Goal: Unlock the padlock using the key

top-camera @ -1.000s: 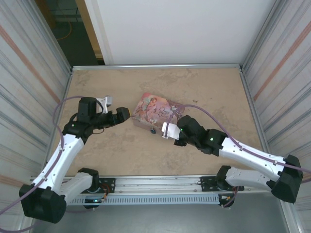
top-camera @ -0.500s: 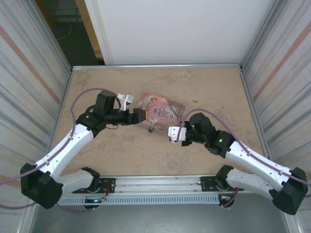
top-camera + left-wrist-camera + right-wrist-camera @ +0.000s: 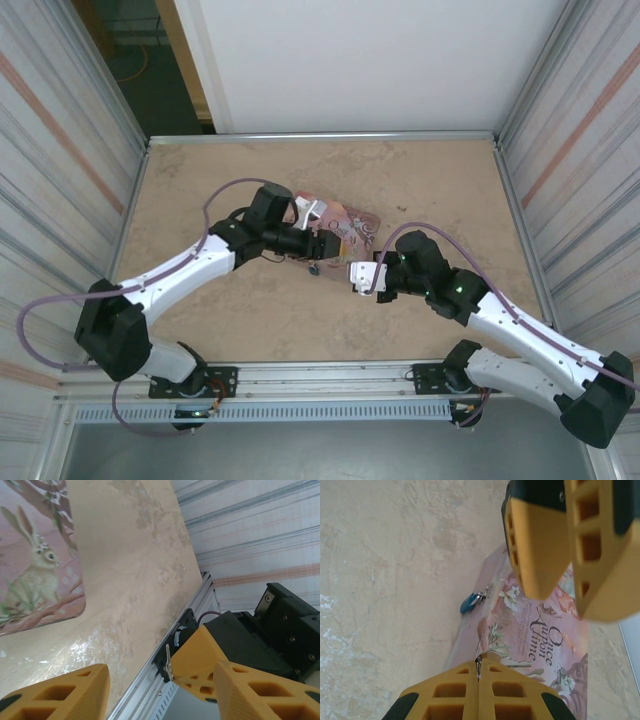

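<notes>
Right wrist view shows the right pincer [image 3: 479, 676], ribbed orange fingers pressed together, pinching the thin dark metal key [image 3: 479, 667]. Just beyond it, the small bluish-grey padlock [image 3: 469, 604] hangs by its silvery shackle from the latch on the near side of the pink illustrated rectangular tin [image 3: 540, 640]. The left pincer [image 3: 160, 677] is spread wide.

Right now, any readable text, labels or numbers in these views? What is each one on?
"Once upon a Time": ornate script on the lid of the pink tin, read in the right wrist view.
Smaller print beside that title: too blurred to read.
The same lid lettering in the top view: too small to read.
On the padlock: nothing legible.
</notes>
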{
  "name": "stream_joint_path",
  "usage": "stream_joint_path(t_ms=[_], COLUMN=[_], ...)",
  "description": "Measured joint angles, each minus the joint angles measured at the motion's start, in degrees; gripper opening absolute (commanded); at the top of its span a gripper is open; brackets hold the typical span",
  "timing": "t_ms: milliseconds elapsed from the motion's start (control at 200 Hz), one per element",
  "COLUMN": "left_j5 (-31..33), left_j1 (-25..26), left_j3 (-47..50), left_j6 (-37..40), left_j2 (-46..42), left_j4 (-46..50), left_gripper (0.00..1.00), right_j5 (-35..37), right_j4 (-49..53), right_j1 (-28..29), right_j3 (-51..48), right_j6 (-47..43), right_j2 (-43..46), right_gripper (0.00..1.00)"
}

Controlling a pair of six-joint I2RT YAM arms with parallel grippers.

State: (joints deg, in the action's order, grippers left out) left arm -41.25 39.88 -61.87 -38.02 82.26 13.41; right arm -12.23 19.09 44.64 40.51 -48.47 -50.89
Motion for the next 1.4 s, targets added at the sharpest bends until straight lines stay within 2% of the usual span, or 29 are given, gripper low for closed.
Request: stream_joint_path(t_ms=[316,671,1127,1257,1343,1398], left_j5=[-1.33,-2.29,-2.71,-1.36,0.92,2.43], left_j1=[1.57,2.54,2.62,2.62,2.36,1.73], left_j3=[-1.9,-1.92,-1.95,-1.92,-1.2,0.11], left_j6=[-1.27,-1.29,-1.2,-0.98,-0.59,-0.35], left_j2=[5.16,5.99,5.97,5.51,3.5,1.2], left_j4=[-1.86,-2.38,-3.76,-4.13,-4.74,-5.92], left_gripper=[0.42,0.29,0.02,0.0,0.0,0.0], right_j5=[0.26,1.73,2.32,2.99,2.82,2.16], right_j4=[0.24,0.02,-1.07,-1.09,-1.09,-1.22], right_j1=[1.03,1.09,1.09,1.07,0.59,-0.24], right_j3=[0.15,0.15,0.15,0.22,0.48,0.74], right_j6=[0.2,0.37,1.7,3.8,6.19,8.33], right_j2=[0.0,0.0,-0.07,-0.04,0.02,0.46], right_gripper=[0.0,0.0,0.0,0.32,0.47,0.52])
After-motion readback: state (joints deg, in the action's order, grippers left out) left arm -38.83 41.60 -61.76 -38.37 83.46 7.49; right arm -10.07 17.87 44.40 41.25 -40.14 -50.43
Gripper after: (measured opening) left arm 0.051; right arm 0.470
